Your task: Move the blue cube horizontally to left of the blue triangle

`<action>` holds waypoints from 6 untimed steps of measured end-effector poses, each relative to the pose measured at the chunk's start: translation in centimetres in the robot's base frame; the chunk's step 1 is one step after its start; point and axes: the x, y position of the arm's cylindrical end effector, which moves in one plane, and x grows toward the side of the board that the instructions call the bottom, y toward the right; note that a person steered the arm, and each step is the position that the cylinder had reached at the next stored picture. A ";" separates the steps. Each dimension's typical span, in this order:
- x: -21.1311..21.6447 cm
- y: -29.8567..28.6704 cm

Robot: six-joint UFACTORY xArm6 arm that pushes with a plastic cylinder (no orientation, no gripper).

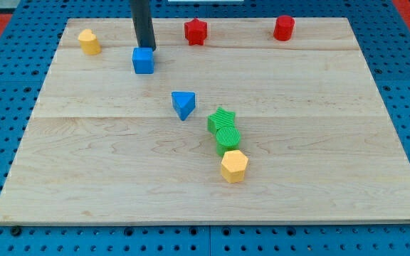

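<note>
My tip [148, 48] rests at the far side of the blue cube [143, 60], touching or just short of its back edge, a little toward the cube's right corner. There is no claw on this arm, only the dark rod, so there is nothing to stand apart or together. The blue cube sits near the tabletop's [84, 178] top edge, left of centre, between the yellow block [89, 42] in the top-left corner and the red star [196, 31]. The blue triangle [184, 104] lies closer to the middle, nearer the bottom edge and to the right of the cube. A green star [222, 119], a green ribbed block [228, 136] and a yellow hexagonal block [234, 166] run in a touching chain toward the bottom edge; a red cylinder [284, 28] stands near the top-right.

I judge the step in hand to be the push that brings the cube down to the triangle's row. The cube is already left of the triangle, so the next move calls for a push from behind toward the bottom edge, kept centred so the cube does not twist aside, stopping level with the triangle
</note>
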 end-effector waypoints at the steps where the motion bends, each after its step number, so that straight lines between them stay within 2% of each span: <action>1: -0.3 0.0; 4: -1.0 0.0; 5: 0.7 -0.2; 6: 5.3 -0.4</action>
